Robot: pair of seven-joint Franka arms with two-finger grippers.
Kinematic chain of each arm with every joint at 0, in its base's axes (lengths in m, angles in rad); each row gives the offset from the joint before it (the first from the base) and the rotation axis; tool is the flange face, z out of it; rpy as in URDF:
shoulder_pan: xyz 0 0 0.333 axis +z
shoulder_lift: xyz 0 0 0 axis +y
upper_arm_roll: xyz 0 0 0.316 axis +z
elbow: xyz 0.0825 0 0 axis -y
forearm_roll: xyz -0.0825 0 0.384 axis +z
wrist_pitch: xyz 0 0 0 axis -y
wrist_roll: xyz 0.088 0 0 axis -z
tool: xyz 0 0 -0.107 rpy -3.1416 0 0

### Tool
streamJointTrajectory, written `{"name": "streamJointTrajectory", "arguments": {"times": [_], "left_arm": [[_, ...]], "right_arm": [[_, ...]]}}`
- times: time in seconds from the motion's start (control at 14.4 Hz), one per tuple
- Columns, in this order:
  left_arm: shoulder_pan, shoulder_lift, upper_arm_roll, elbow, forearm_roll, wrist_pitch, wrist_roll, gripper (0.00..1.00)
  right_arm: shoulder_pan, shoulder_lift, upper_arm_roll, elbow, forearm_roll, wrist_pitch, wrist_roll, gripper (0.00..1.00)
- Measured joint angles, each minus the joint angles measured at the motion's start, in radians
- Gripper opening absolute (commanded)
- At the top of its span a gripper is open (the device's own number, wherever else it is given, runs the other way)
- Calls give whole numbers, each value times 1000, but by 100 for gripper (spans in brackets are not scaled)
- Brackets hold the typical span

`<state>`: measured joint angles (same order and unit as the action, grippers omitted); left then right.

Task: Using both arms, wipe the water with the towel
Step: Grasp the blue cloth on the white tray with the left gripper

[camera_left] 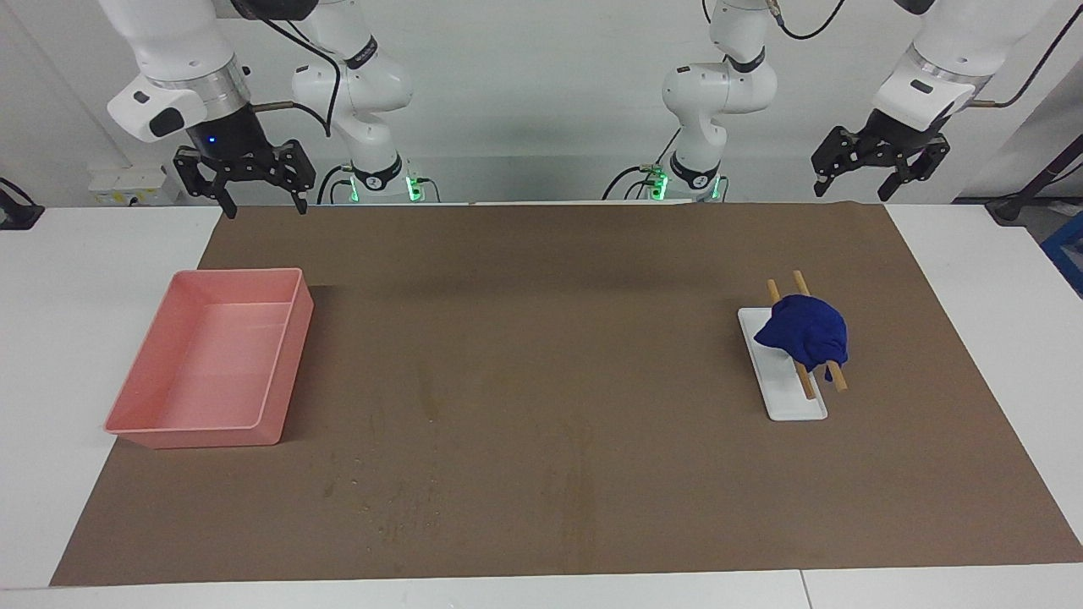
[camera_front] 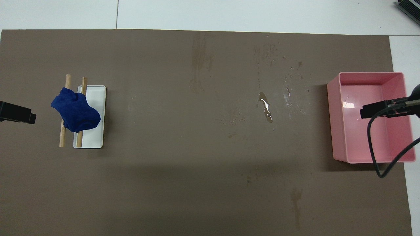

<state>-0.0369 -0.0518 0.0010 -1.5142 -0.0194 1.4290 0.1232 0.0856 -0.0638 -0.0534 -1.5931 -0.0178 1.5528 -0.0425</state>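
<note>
Waiting high at the two short ends of the mat, both grippers stand wide open and hold nothing: the left gripper over the middle of the left arm's end, the right gripper above the middle of the pink bin's end.

The towel, a bunched blue lump, lies draped on 2 wooden sticks across a white tray. The water is well apart from it, a small puddle with scattered droplets toward the bin's end.

Likely trouble: a pinch on the towel could snag a stick and drag it or tip the tray. Staying bunched, the towel would smear rather than soak. Droplets nearest the bin may be missed, or a sweep may knock the bin.
</note>
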Motion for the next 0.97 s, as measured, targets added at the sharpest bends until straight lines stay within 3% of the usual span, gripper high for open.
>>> {"name": "streamJointTrajectory", "arguments": {"times": [0.48,0.76,0.97], "left_arm": [[1,-1,3,-21,0,58,-25,100],[4,-2,15,-168,12,310,-217,100],[14,40,21,-276,48,499,-356,100]], "right_arm": [[0,30,-2,25,0,-30,0,100],[0,31,-2,25,0,-37,0,100],[0,31,-1,25,8,-43,0,100]]}}
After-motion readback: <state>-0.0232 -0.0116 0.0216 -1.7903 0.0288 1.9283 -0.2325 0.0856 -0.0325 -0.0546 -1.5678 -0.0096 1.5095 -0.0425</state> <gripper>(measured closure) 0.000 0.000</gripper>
